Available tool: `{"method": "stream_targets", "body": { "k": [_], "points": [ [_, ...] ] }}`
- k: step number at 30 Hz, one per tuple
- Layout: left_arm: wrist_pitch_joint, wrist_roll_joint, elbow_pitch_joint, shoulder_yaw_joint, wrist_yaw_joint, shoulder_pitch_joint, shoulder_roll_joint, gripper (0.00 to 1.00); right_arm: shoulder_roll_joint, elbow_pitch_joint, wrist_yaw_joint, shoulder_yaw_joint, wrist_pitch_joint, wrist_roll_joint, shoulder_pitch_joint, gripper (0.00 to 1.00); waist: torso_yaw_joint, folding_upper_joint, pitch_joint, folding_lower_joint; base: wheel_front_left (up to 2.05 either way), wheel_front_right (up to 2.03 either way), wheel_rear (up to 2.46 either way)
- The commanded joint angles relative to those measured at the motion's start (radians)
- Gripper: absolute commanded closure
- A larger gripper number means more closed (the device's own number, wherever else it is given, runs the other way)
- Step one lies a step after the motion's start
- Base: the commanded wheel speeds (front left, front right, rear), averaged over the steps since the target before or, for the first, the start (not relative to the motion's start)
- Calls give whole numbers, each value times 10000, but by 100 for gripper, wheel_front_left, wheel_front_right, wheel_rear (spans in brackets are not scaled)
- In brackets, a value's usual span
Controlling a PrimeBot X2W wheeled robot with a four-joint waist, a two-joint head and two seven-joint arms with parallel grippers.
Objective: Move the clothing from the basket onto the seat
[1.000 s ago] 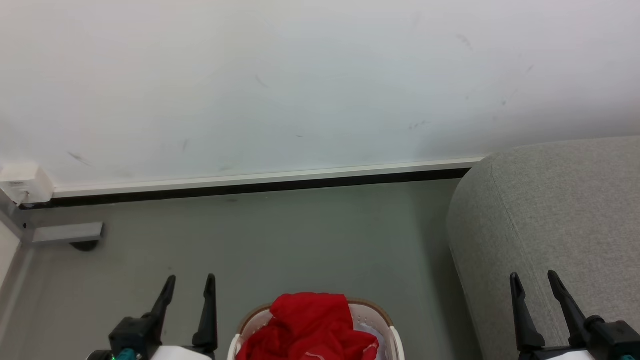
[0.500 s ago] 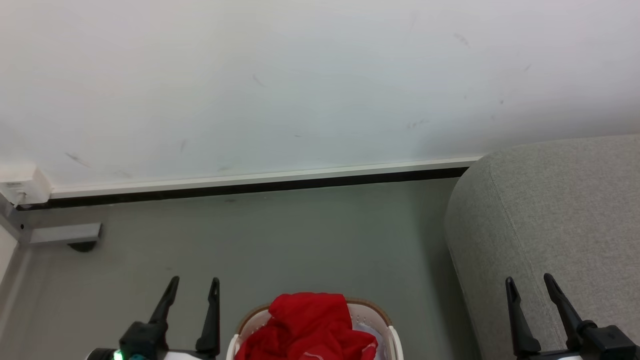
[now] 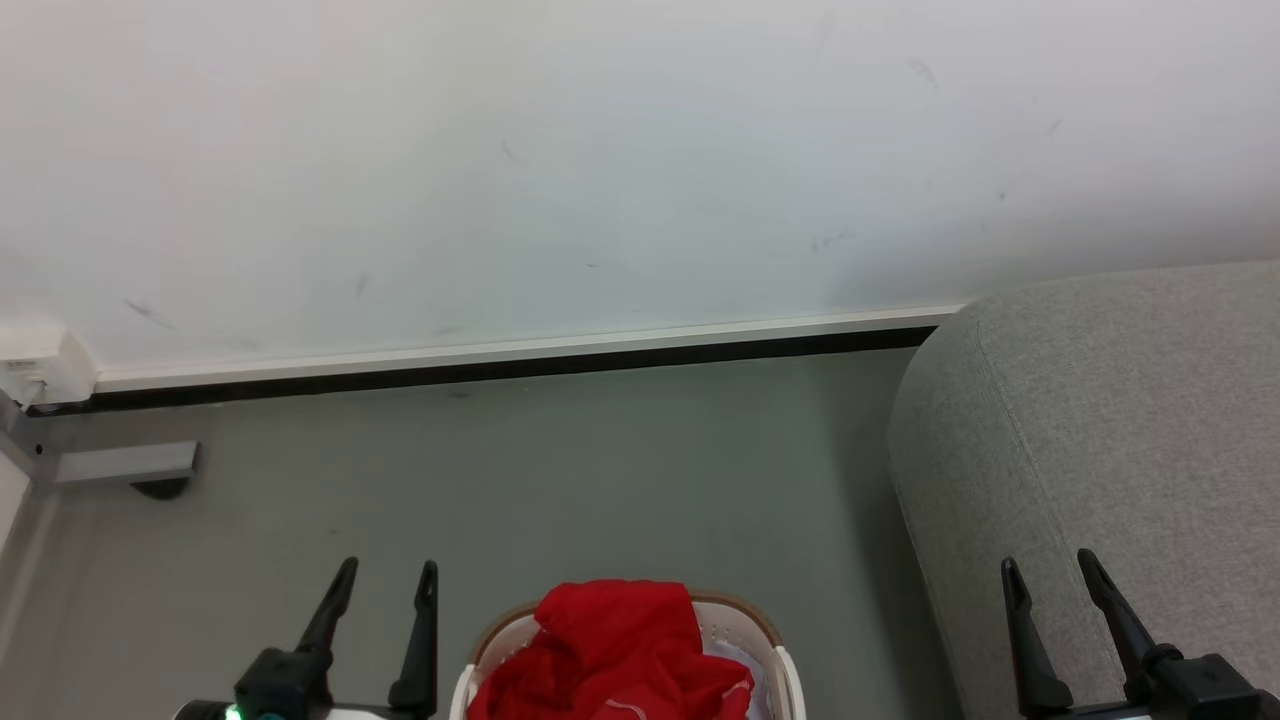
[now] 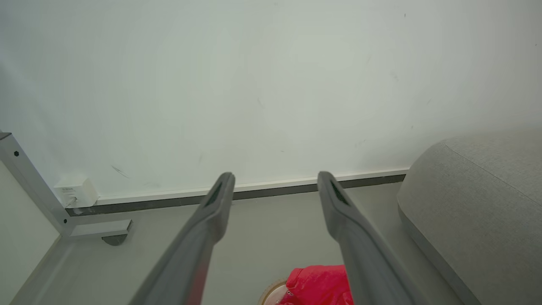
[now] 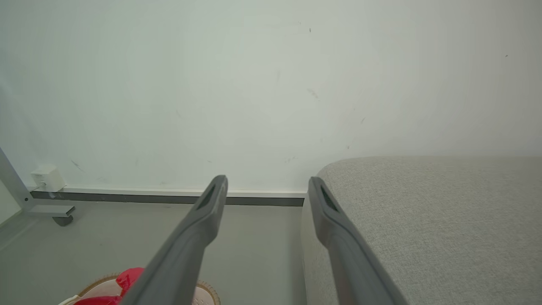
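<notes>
Red clothing (image 3: 615,650) sits heaped in the basket (image 3: 745,612) on the floor, seat (image 3: 1100,420) close on its right; left tool (image 3: 390,565) and right tool (image 3: 1044,558) flank it, fingers apart, holding nothing, probably poised for the 1st reach down.

The place looks like an indoor test room with a few home furnishings: a plain white wall (image 3: 600,150) marked with scuffs meets a smooth grey floor (image 3: 600,480) at a white-and-black skirting strip (image 3: 500,358). A grey metal frame leg (image 4: 29,182) and a small white wall box (image 3: 45,365) sit in the left corner. The domestic touches are a grey upholstered seat (image 3: 1100,420) and a cream laundry basket (image 3: 745,620) of red clothing (image 3: 620,650).
</notes>
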Motion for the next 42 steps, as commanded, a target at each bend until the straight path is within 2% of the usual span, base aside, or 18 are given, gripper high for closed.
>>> {"method": "stream_targets", "body": {
  "k": [1, 13, 22, 28, 35, 42],
  "points": [
    [-7, -74, 23, 68, -37, 52, 13, 0, 9, 27, -21, 1, -34, 68, 102, 0, 1, 0, 6, 0, 0, 0, 0],
    [-7, -40, 116, 356, -501, -195, -171, 0, -5, -55, -21, 46, -34, 193, -105, 0, -60, 0, 323, 0, 0, 0, 0],
    [-7, 13, 478, -77, -992, -1197, -217, 0, 33, -516, -21, -18, -20, 527, -982, 0, -436, 0, 1620, 0, 0, 0, 0],
    [57, 188, 2139, -884, -1228, -2188, 65, 0, 42, -950, -21, 102, -19, 412, -1593, 0, -855, 0, 2604, 0, 0, 0, 0],
    [1172, 233, 4373, -2113, -1311, -3607, 293, 0, 28, -1374, -21, 244, -20, 361, -2115, 0, -1258, 0, 3574, 0, 0, 0, 0],
    [2089, -218, 6105, -3316, -1315, -4865, 249, 0, -94, -1728, -21, 293, -19, 292, -2651, 0, -1287, 0, 4691, 0, 0, 0, 0]
  ]
}}
